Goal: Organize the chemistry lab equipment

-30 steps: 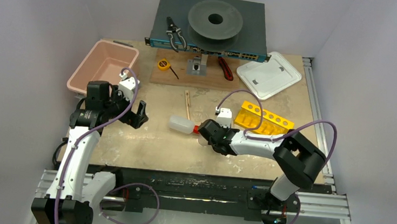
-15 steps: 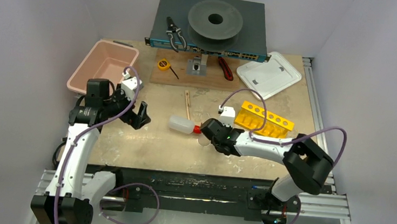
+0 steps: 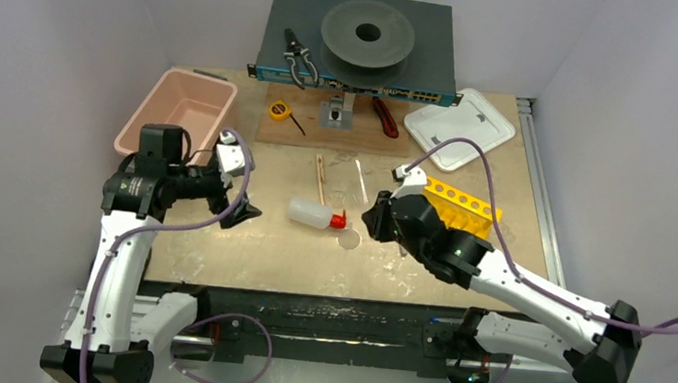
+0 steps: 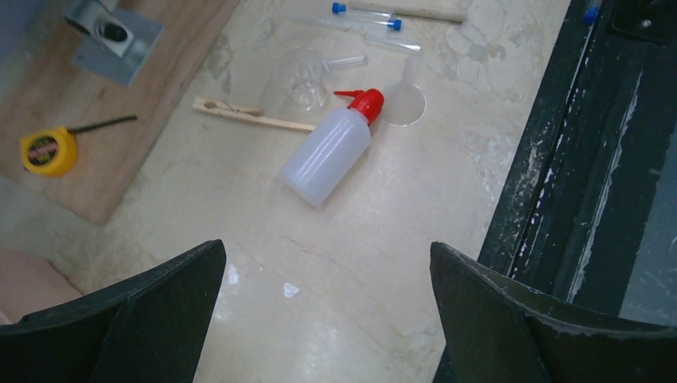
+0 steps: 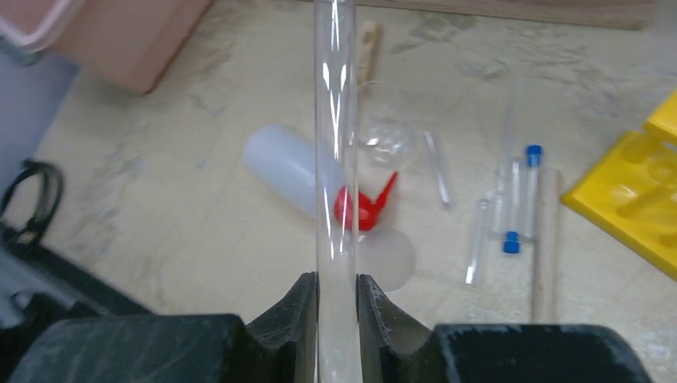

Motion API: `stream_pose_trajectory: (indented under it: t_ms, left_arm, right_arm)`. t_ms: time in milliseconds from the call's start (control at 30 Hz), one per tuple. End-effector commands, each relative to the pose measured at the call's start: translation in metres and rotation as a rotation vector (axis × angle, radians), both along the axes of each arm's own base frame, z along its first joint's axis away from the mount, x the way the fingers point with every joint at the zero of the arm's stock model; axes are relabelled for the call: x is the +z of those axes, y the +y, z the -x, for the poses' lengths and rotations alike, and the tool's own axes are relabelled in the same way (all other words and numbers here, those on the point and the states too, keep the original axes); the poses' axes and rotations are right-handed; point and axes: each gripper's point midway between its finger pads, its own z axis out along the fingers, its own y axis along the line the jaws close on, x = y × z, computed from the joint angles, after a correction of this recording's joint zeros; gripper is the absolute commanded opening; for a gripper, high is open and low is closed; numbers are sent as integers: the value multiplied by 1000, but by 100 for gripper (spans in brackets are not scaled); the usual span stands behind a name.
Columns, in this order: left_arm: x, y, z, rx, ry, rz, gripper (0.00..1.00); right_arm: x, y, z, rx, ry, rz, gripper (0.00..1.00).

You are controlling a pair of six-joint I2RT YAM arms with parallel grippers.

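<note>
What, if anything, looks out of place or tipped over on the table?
The squeeze bottle lies on its side, and blue-capped tubes lie loose near the yellow rack. No spill shows.

Bare tabletop (image 3: 266, 241) between squeeze bottle (image 3: 308, 212) and left hand (image 3: 234, 201)

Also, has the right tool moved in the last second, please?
Yes. In the top view the right tool has risen higher above the table.
</note>
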Motion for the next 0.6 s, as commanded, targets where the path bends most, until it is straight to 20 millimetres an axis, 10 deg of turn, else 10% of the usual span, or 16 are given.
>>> stream_pose_trajectory:
  t_ms: [0, 200, 567]
  left_arm:
    - [39, -14, 35, -301, -254, -57, 100]
    - [73, -18, 27, -383, -610, -151, 100]
    - [49, -35, 27, -642, -1076, -388, 99]
  right_arm:
    - [58, 41, 39, 379, -77, -165, 0]
    - [77, 68, 71, 616, -77, -262, 0]
    - [91, 99, 80, 740, -6, -306, 0]
